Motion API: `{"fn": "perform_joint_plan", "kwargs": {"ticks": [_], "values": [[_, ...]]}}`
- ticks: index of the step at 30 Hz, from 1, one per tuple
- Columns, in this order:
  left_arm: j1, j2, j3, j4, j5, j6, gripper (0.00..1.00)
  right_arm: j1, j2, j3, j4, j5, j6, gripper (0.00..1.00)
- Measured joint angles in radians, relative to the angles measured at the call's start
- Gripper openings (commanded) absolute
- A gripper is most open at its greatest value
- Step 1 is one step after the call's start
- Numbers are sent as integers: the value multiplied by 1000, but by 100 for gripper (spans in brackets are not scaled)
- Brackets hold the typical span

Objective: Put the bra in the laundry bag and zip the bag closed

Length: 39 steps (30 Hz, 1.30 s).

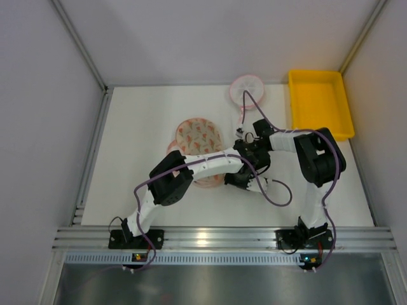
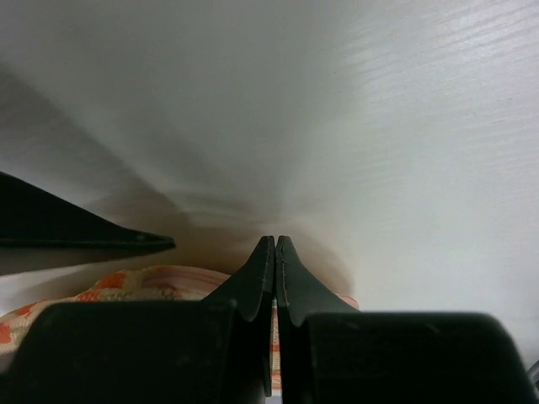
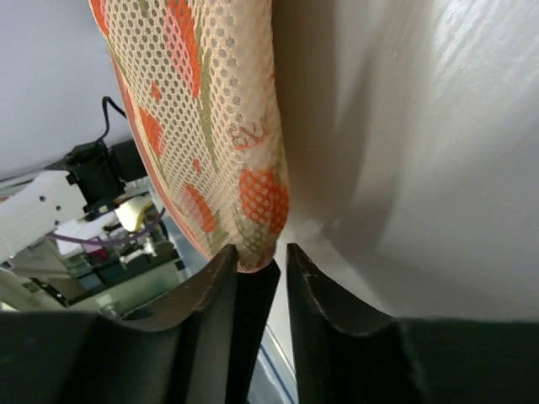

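A white table [image 1: 127,159] boxed in by grey walls: we see both arms converging just right of its centre. The laundry bag [image 1: 198,135] lies toward 10 o'clock from that meeting point, partly under the left forearm. A round mesh disc [image 1: 247,89] sits at 12 o'clock and a yellow tray [image 1: 318,101] at 2 o'clock.

The right gripper [image 3: 261,250] is all but closed, and the bag's speckled mesh corner is tucked at its tips. We judge that it anchors the fabric so that the zip can be drawn against it. The left gripper [image 2: 275,243] has its fingers pressed tip to tip, low over the bag's pink edge. We cannot tell whether a zip pull is caught between them.

The bra shows in no view. We take it to be inside the bag already, with zipping the step in hand.
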Motion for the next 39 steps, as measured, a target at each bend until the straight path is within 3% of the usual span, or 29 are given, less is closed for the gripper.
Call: {"fn": "perform_joint_plan", "kwargs": {"ticks": [1, 2, 4, 13, 28, 31, 32, 35, 39], "values": [[2, 0, 1, 3, -1, -3, 0, 6, 0, -4, 6, -5, 5, 22], [3, 0, 2, 4, -2, -5, 0, 12, 0, -6, 8, -8, 11, 9], [4, 0, 3, 6, 0, -13, 0, 19, 0, -9, 14, -12, 19, 0], [5, -5, -52, 31, 10, -39, 0, 13, 48, 46, -12, -15, 18, 0], [-35, -85, -173, 55, 39, -97, 0, -26, 186, 281, -85, 34, -33, 0], [-34, -85, -172, 58, 36, -101, 0, -26, 186, 299, -104, 46, -42, 29], [-34, -85, -171, 56, 39, -107, 0, -27, 186, 307, -113, 55, -48, 49], [-34, -76, -138, 36, 55, -124, 0, -36, 175, 327, -131, 80, -90, 62], [-28, -44, -60, 39, 61, -142, 0, -70, 121, 309, -206, 97, -151, 63]]}}
